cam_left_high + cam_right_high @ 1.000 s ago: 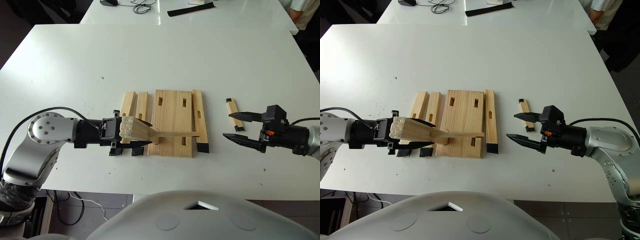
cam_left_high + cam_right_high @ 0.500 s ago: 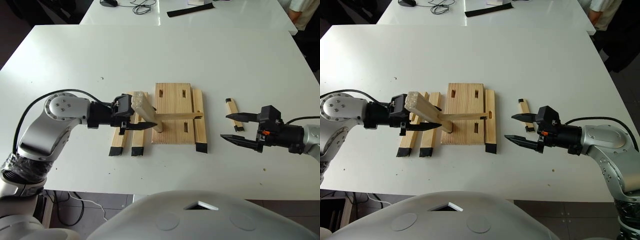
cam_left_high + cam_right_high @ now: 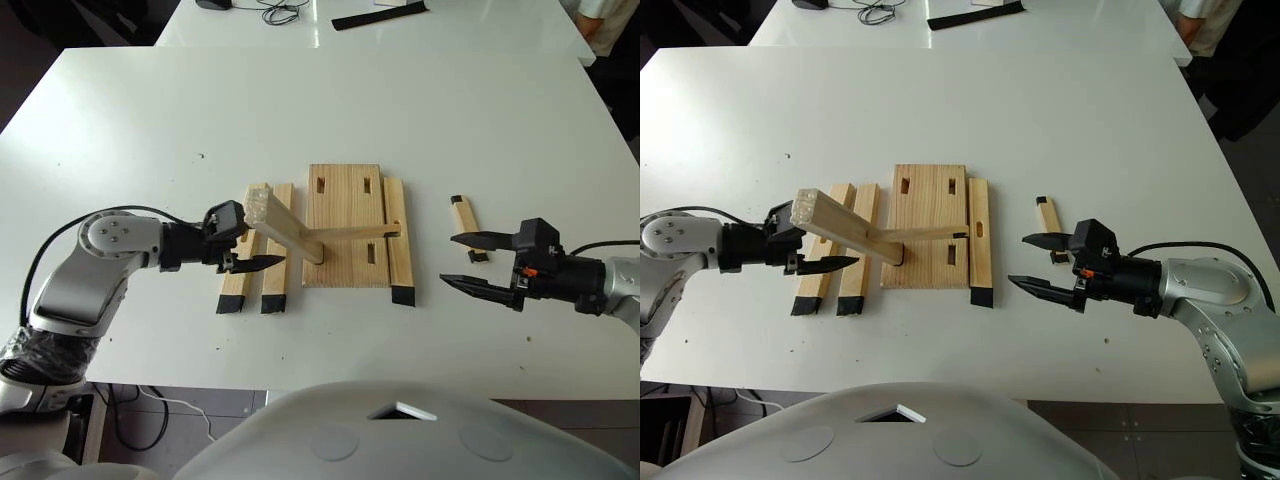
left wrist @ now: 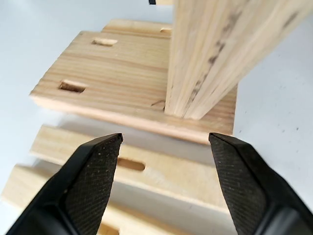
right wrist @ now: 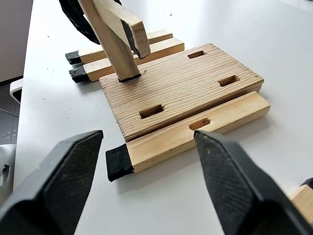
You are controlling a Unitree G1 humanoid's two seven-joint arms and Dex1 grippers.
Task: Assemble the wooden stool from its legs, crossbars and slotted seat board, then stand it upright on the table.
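The left hand [image 4: 165, 138] hung released, fingers spread clear of the leg [image 3: 285, 228] that stood tilted in the seat board's [image 3: 345, 205] near-left slot. Two legs [image 3: 255, 265] lay flat along its left edge and one [image 3: 398, 250] along its right. The right hand [image 3: 450, 259] gaped empty beside a short crossbar [image 3: 462, 218]. Bare bench [image 3: 300, 110] stretched beyond.

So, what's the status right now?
Left gripper open, right gripper open. One pale wooden leg standing in slotted wooden seat board. Small wooden crossbar near right gripper.
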